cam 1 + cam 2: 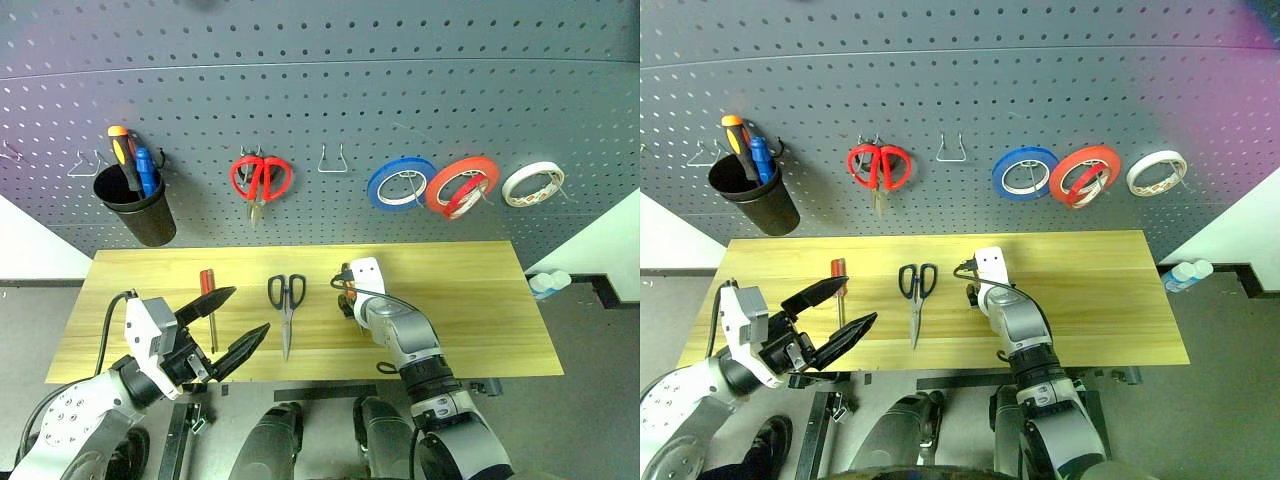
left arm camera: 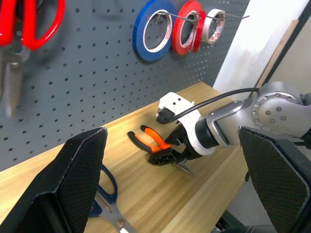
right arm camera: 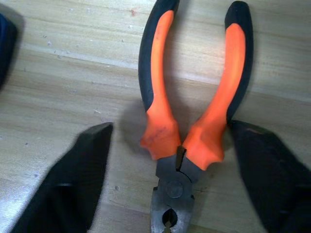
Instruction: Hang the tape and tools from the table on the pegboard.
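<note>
Pliers orange-handled, black-edged, dark steel head, flat on table.

You have a table of pale, matt wood planks with visible grain, and a pegboard that looks like smooth, matt grey painted sheet carrying thin shiny wire hooks. The pliers show slightly glossy orange and black plastic grips over dull dark steel jaws, while the scissors pair black plastic handles with bright bare metal blades. Your right gripper has matt black fingers with a fine textured surface.
</note>
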You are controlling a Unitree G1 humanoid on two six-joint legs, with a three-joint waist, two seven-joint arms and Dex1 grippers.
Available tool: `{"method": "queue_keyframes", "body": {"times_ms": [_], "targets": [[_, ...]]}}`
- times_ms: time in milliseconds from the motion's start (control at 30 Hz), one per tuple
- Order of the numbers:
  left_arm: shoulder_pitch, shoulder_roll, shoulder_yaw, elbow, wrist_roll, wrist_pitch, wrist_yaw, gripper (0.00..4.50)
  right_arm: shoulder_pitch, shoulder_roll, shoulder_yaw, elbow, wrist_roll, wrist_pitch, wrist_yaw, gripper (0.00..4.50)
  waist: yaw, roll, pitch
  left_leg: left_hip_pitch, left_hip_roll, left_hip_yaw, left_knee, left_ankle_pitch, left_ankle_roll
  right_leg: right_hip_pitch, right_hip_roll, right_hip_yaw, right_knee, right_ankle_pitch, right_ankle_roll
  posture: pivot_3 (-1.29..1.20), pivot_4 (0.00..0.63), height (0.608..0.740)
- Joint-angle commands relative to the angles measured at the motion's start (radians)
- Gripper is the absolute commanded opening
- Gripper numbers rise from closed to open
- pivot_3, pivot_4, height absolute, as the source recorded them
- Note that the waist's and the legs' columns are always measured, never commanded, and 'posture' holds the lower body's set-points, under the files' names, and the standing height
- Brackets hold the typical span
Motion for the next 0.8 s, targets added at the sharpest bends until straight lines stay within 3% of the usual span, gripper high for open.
{"method": "queue_keyframes", "body": {"times_ms": [33,100,500,800], "targets": [[0.0,0.001,0.002,-0.037,-0.012,0.003,0.011,4.5,-0.004,0.009,0.002,-0.018,-0.017,-0.006,-0.02,2.56,0.0,0.0,0.0,0.0,0.0,0.0,0.0,0.0,0.0,0.0,0.0,0.0,0.0,0.0,0.0,0.13,0.246,0.74],[-0.002,0.0,0.001,-0.036,-0.012,0.003,0.014,4.5,-0.006,0.009,-0.002,-0.011,-0.02,-0.011,-0.021,2.06,0.0,0.0,0.0,0.0,0.0,0.0,0.0,0.0,0.0,0.0,0.0,0.0,0.0,0.0,0.0,0.14,0.245,0.74],[-0.031,0.007,0.001,-0.067,-0.03,0.05,0.056,4.5,0.001,0.0,-0.01,-0.012,-0.016,-0.022,0.002,2.06,0.0,0.0,0.0,0.0,0.0,0.0,0.0,0.0,-0.001,0.0,0.0,0.0,0.001,0.0,0.0,0.13,0.245,0.74],[-0.057,-0.005,-0.013,-0.017,-0.011,0.031,0.03,4.5,0.057,-0.086,-0.065,-0.203,0.152,0.057,0.258,2.06,0.0,0.0,0.0,0.0,0.0,0.0,0.0,0.0,-0.001,0.0,0.0,0.0,0.001,0.0,0.0,0.1,0.235,0.74]]}}
